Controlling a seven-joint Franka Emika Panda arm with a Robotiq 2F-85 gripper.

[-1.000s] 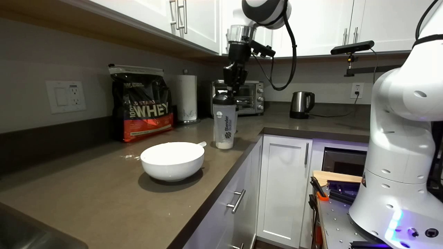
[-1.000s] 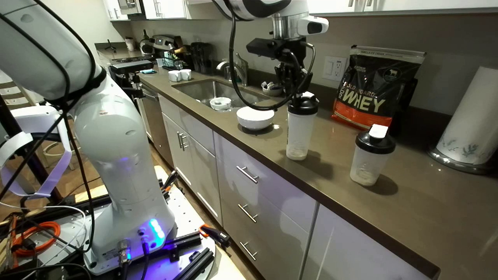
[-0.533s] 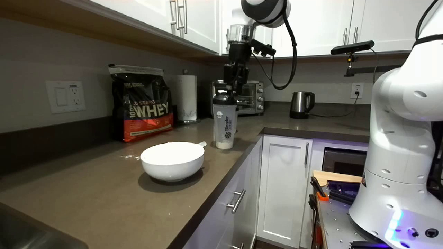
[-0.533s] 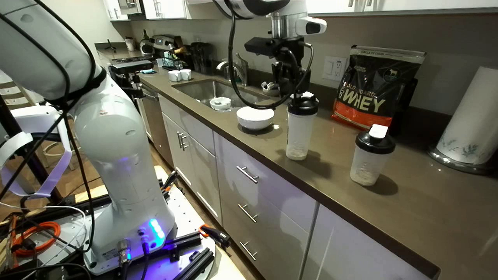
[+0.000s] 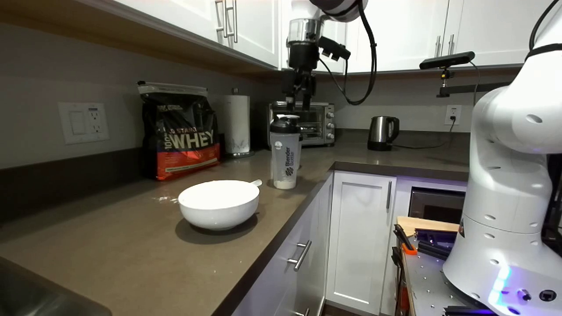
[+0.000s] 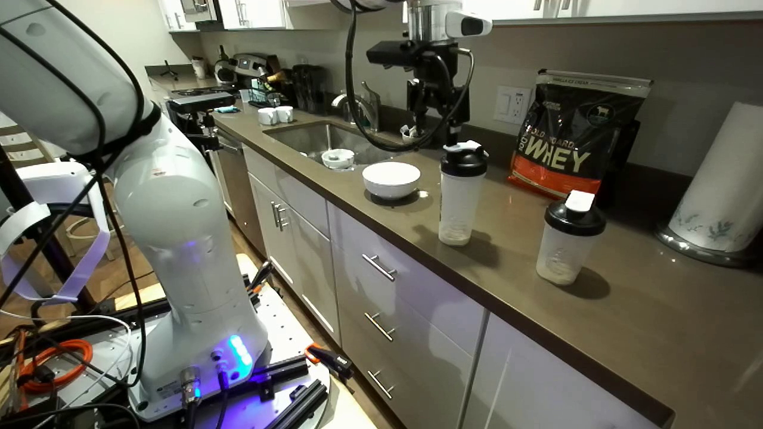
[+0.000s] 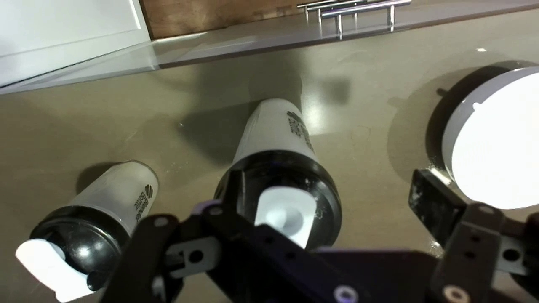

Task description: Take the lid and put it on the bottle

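White bowl (image 5: 219,214), then Blender Bottle shaker (image 5: 285,162) with black lid (image 5: 283,127) on top, my gripper (image 5: 298,104) spread and empty just above it. I'd clear straight up, no sideways drift; can't tell if the lid's fully seated.

In my wrist view I get glare on the counter (image 7: 362,164), shadow beside the middle bottle (image 7: 271,134), a washed-out bowl (image 7: 501,143).

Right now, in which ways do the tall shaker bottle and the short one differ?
The tall shaker bottle stands nearer the white bowl; the short shaker bottle stands nearer the paper-towel roll. The tall one reaches higher than the short one. Both stand upright, translucent, each with a black lid.
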